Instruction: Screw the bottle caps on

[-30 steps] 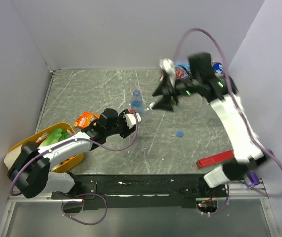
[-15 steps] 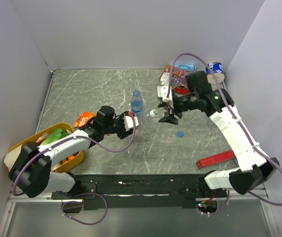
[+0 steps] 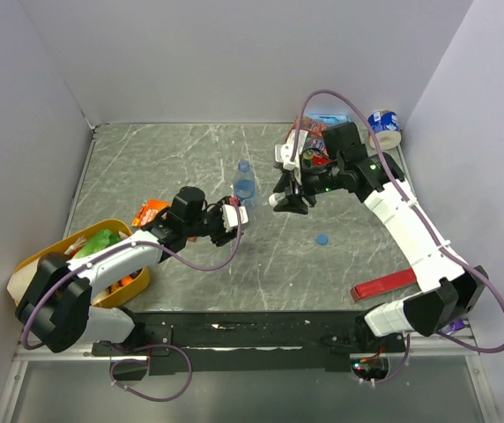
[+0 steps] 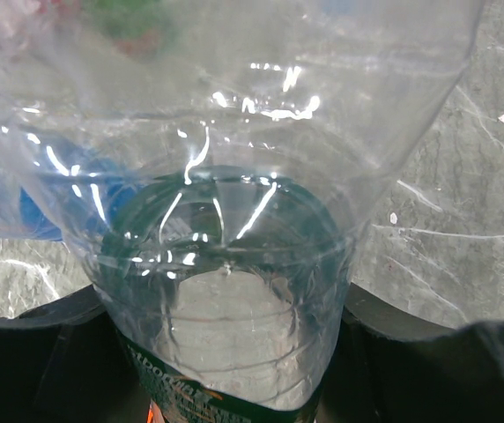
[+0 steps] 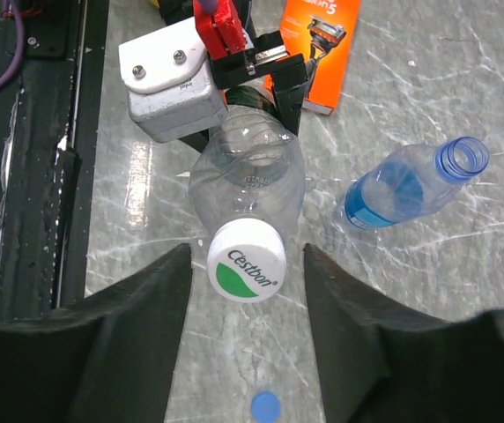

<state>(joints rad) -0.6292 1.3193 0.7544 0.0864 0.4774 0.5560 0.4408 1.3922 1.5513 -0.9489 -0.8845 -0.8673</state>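
Right wrist: jaws straddle capped bottle (image 5: 248, 181).

You have bare counter (image 3: 164, 159) across the back left. Around the held bottle (image 5: 248, 181) it is tight: the blue bottle (image 5: 411, 183) stands just beside it, and the orange box (image 5: 319, 44) lies past the left claw (image 3: 236, 214). Rightward, only a loose blue cap (image 3: 322, 239) and red bar (image 3: 384, 285) lie low; a can (image 3: 382, 123) sits in the back right corner.
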